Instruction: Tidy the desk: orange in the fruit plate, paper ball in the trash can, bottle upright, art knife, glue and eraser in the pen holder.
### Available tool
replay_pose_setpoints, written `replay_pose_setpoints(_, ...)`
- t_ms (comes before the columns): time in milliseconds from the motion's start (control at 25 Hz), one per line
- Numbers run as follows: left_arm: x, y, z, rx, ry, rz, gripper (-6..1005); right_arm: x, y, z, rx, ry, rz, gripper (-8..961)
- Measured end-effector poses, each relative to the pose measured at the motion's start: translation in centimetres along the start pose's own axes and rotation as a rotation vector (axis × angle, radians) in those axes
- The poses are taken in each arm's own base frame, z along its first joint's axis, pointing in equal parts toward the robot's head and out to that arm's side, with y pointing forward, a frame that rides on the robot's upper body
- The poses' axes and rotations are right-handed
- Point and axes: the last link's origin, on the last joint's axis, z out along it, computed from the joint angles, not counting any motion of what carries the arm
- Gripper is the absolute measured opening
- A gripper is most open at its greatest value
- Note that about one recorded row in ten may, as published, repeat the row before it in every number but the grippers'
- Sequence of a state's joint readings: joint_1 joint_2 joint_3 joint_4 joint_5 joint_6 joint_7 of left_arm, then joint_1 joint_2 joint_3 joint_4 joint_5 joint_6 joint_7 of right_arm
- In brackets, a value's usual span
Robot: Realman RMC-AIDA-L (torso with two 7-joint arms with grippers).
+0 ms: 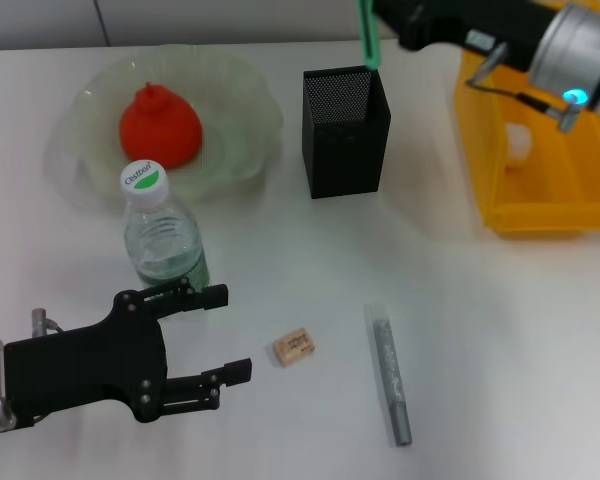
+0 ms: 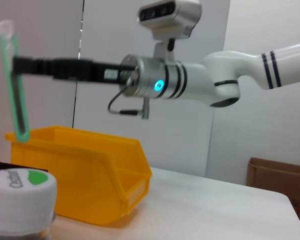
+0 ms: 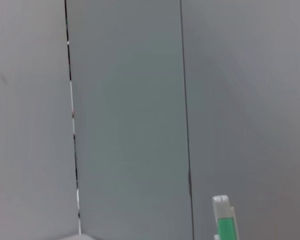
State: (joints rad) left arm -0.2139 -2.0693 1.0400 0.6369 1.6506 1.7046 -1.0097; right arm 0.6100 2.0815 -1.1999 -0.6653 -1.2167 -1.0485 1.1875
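As seen from the head, the orange (image 1: pixel 159 126) is set in the fruit plate (image 1: pixel 242 138) at the desk's (image 1: pixel 500 330) far left, the bottle (image 1: pixel 161 232) is upright, while the eraser (image 1: pixel 294 346) and grey art knife (image 1: pixel 390 374) are left near its front edge by the spread, empty left gripper (image 1: pixel 223 333). From the left wrist, the green glue (image 2: pixel 14 82) is seen clamped upright in the right gripper (image 2: pixel 20 67), over the pen holder (image 1: pixel 346 130).

On the desk (image 1: pixel 500 330) before me, the fruit plate (image 1: pixel 240 90) sits far back on my left with the orange (image 1: pixel 160 125) in it. The bottle (image 1: pixel 163 240) stands upright just in front of the plate. The pen holder (image 1: pixel 345 135) stands to the right of the plate, and the trash can (image 1: pixel 540 190) lies further right, at the desk's edge. Nearer me, the eraser (image 1: pixel 294 346) lies on the desk, with the art knife (image 1: pixel 390 375) to its right. My left gripper (image 1: pixel 225 335) hangs low, left of the eraser and in front of the bottle. My right gripper (image 1: pixel 380 25) holds the glue (image 1: pixel 368 35) upright above the pen holder's back rim.
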Motion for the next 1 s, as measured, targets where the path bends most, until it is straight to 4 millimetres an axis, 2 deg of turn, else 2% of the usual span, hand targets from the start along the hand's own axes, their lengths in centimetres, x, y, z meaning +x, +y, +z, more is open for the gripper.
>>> replay_pose_setpoints(120,0.1,-0.1,0.1,-0.003,0.0,0.004,800,1.8,0.3,1.2,-0.002,0.053,0.023,131)
replay_pose_setpoints(320,0.2,-0.2,0.1,-0.006,0.001,0.006,800,3.0,0.3,1.6,0.018,0.099,0.048,132)
replay_pose_setpoints(680,0.2,-0.1,0.1,-0.009,0.003,0.007,800,3.4,0.5,1.3,0.016,0.108,0.053,133)
replay_pose_setpoints(880,0.2,-0.1,0.1,-0.009,0.003,0.005,800,2.6,1.1,0.0,-0.024,0.081,0.054,291)
replay_pose_setpoints(1000,0.2,0.0,0.1,-0.01,0.004,0.005,800,-0.6,2.3,-1.9,-0.068,0.153,0.088,330)
